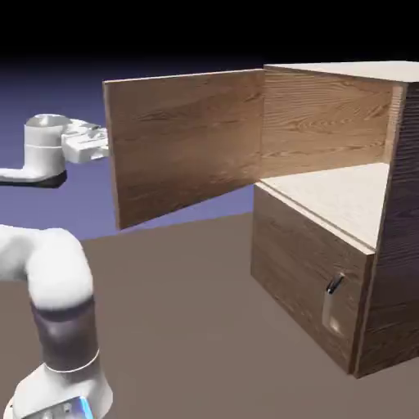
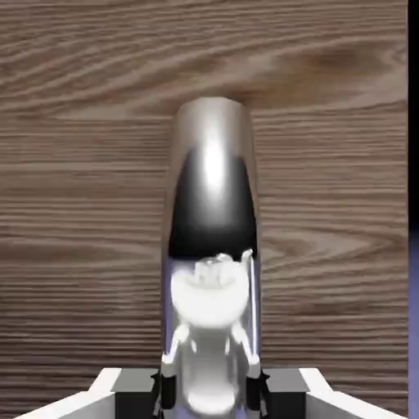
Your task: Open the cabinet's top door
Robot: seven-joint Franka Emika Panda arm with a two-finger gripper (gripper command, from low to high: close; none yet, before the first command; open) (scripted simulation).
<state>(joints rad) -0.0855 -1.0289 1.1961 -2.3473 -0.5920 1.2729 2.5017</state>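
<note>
1. A flat brown table point(image 1: 188, 327) fills the lower part of the exterior view, smooth and evenly lit.
2. Behind it stands a plain blue-violet backdrop point(image 1: 49, 98), fading to black along the top edge.
3. In the hand view, a thin strip of the backdrop shows at the right edge.

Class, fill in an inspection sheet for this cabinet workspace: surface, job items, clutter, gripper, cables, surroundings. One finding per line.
Surface: brown table, bare where it shows.
Job items: cabinet; top door swung wide open, pale shelf exposed; lower door shut. Metal handle of the top door stands in the middle of the hand view.
Clutter: nothing seen.
Gripper: gripper closed around the handle, a finger on each side; visible at the door's left edge in the exterior view.
Cables: nothing seen.
Surroundings: plain blue-violet backdrop.
</note>
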